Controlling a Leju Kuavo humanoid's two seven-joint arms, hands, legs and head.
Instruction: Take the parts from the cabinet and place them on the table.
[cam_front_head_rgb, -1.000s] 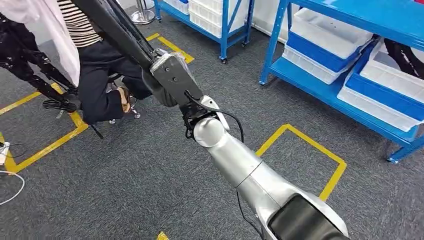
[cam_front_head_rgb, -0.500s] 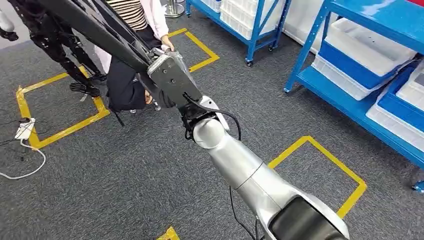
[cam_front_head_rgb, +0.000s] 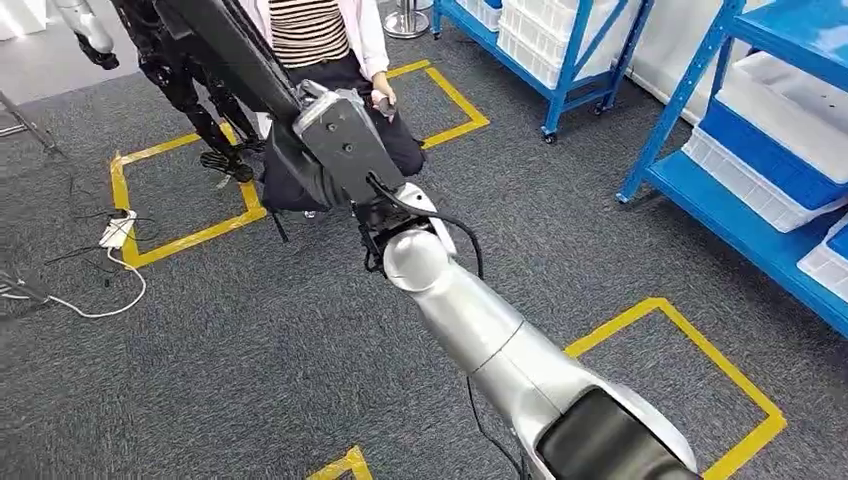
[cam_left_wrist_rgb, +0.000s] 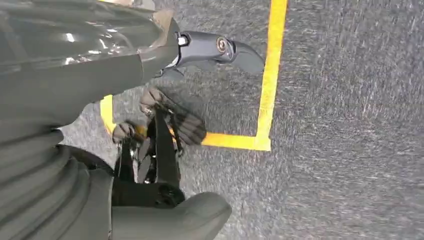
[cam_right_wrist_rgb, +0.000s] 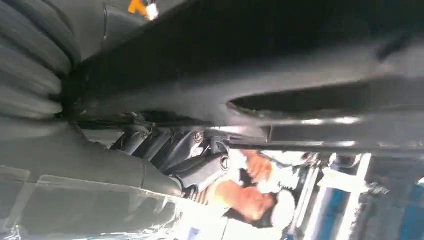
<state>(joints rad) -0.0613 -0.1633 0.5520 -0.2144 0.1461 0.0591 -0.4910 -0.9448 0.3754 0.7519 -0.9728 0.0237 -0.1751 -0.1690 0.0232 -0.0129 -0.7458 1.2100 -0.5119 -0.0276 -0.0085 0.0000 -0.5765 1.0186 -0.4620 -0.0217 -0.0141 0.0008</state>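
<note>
Part: a long black moulded bar (cam_front_head_rgb: 225, 45) sticks out of the robot's right hand (cam_front_head_rgb: 340, 150) and runs up towards the far left of the head view, carried in the air above the floor. In the right wrist view it crosses close in front of the camera.
Step in hand: I judge this to be the carry stage. The part is out of the cabinet and in the robot's grasp, and it has not yet been set on a table.
Right hand: clasped round the bar's near end, with its grey back turned to the head camera.
Left hand (cam_left_wrist_rgb: 165, 130): hangs low over the floor with its dark fingers spread open. It grips nothing.
Next move: probably to turn towards the table and bring the bar level over it before letting go. The bar's reach calls for a wide, slow swing.
Floor: grey carpet (cam_front_head_rgb: 250, 330) marked with yellow tape squares (cam_front_head_rgb: 180, 240).
Shelving: blue metal racks (cam_front_head_rgb: 740, 215) stand to the right, loaded with white plastic bins (cam_front_head_rgb: 760, 190).
Person: someone in a striped top (cam_front_head_rgb: 320, 30) sits just beyond the right hand and close to the bar. This is the main hazard if the bar sweeps round.
Second robot: a dark legged machine (cam_front_head_rgb: 175, 60) stands at the far left, near the bar's outer end.
Cable: a white power strip and lead (cam_front_head_rgb: 115, 230) lie on the carpet to the left and could trip a walking robot.
</note>
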